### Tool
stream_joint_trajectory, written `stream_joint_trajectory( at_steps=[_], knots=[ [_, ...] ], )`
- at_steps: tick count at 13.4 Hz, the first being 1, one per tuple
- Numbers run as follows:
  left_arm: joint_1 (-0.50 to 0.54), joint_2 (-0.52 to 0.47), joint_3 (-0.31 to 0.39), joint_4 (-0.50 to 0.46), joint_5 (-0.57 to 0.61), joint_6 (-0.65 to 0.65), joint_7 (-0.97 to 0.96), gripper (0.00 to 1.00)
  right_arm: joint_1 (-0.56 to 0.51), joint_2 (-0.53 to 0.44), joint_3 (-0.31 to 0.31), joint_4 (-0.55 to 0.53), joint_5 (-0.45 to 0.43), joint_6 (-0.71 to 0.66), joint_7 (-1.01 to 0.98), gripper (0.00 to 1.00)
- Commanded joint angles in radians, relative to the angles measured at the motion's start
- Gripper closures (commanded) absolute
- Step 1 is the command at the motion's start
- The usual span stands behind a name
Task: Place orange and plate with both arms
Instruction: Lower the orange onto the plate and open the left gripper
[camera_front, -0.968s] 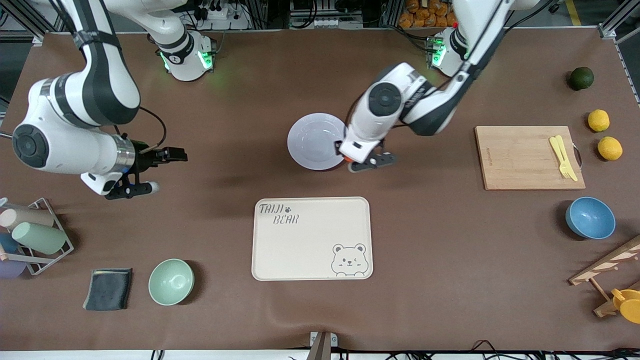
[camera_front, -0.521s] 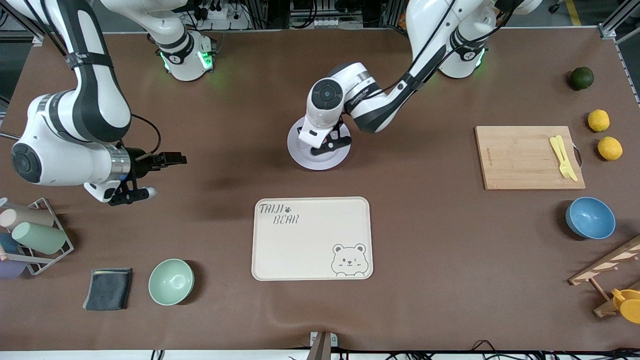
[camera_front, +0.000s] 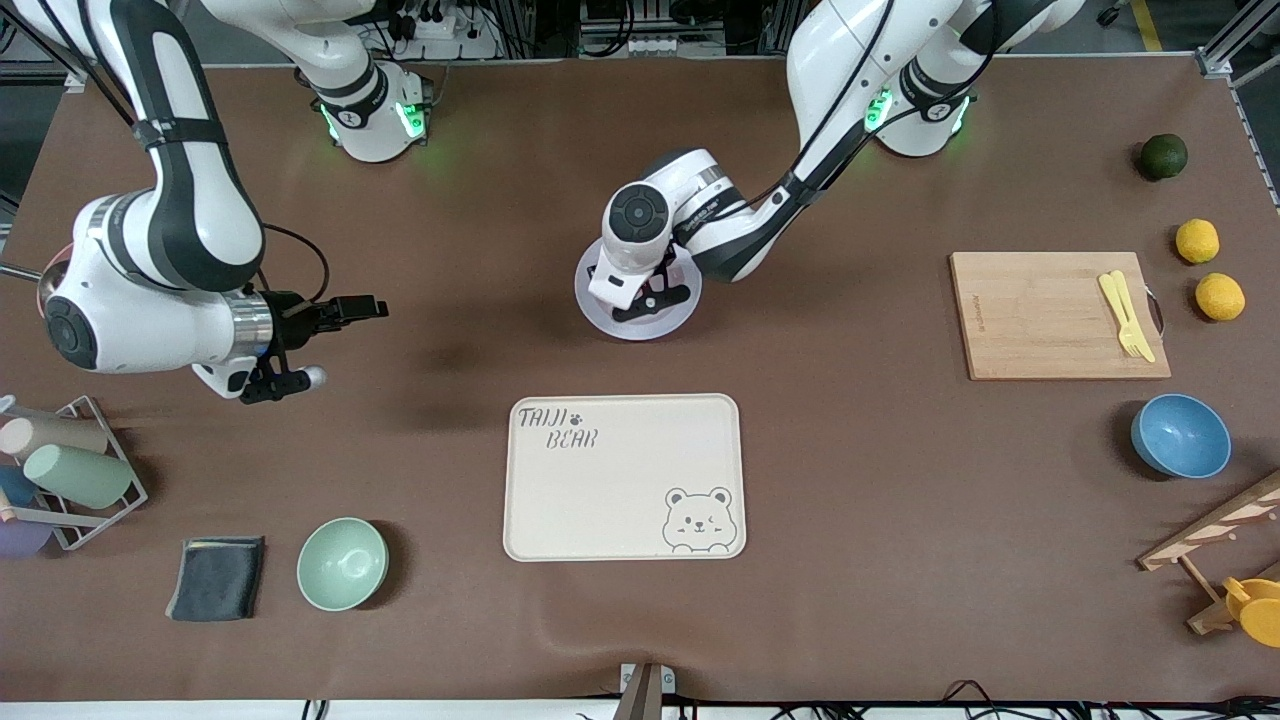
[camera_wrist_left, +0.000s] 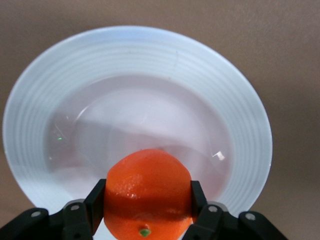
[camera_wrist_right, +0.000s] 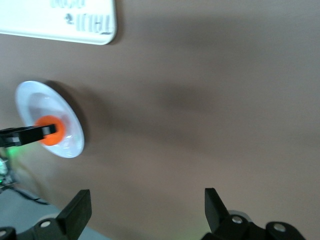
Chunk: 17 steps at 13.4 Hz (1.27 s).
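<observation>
Both arms are glossy white with rounded shells, broken up by dark grey-black bands at the joints. The right arm (camera_front: 160, 250) has a silver metal ring at its wrist and a thin black cable looping beside it; its black gripper (camera_front: 300, 345) has angular fingers. The left arm (camera_front: 700, 215) shows a round black cap on its wrist joint and a black cable running along it. Green lights glow on both bases (camera_front: 375, 115).
</observation>
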Motion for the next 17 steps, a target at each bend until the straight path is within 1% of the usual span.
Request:
stream_joint_trajectory(
  at_steps=[1,2,3,4,5,7,8,10,11,12,13,14,17],
  knots=[
    [-0.013,0.031,0.012,0.024,0.003,0.017,-0.012,0.9,0.03,-0.046,0.006,-0.061,0.063,0.007,-0.02,0.0],
    [-0.014,0.034,0.017,0.024,0.004,0.017,-0.012,0.77,0.056,-0.041,0.008,-0.061,0.068,0.016,-0.02,0.0],
    [-0.016,0.037,0.029,0.024,0.004,0.019,-0.009,0.55,0.093,-0.037,0.006,-0.077,0.091,0.045,-0.02,0.0],
    [-0.014,0.037,0.029,0.024,0.004,0.017,-0.011,0.01,0.111,-0.043,0.006,-0.125,0.138,0.087,-0.02,0.0],
    [-0.014,0.032,0.032,0.024,0.004,0.017,-0.011,0.0,0.134,-0.046,0.006,-0.152,0.183,0.116,-0.02,0.0],
    [-0.007,0.013,0.032,0.022,0.004,0.01,-0.014,0.0,0.158,-0.04,0.006,-0.163,0.194,0.135,-0.02,0.0],
    [0.002,-0.016,0.032,0.022,0.004,-0.012,-0.014,0.0,0.162,-0.038,0.006,-0.171,0.194,0.138,-0.02,0.0],
    [0.03,-0.13,0.038,0.025,0.004,-0.125,-0.014,0.0,0.17,-0.04,0.008,-0.214,0.198,0.173,-0.043,0.0],
    [0.061,-0.198,0.042,0.025,0.004,-0.182,-0.012,0.0,0.184,-0.043,0.008,-0.247,0.23,0.208,-0.075,0.0],
    [0.108,-0.266,0.04,0.025,0.006,-0.229,-0.009,0.0,0.194,-0.043,0.008,-0.281,0.29,0.245,-0.11,0.0],
    [0.157,-0.332,0.04,0.027,0.006,-0.268,-0.003,0.0,0.21,-0.04,0.008,-0.31,0.331,0.283,-0.148,0.0],
    [0.202,-0.378,0.04,0.027,0.006,-0.295,0.005,0.0,0.236,-0.034,0.006,-0.323,0.362,0.311,-0.165,0.0],
    [0.343,-0.492,0.042,0.028,0.006,-0.358,0.122,0.0,0.303,-0.021,0.006,-0.337,0.407,0.369,-0.166,0.0]
  ],
)
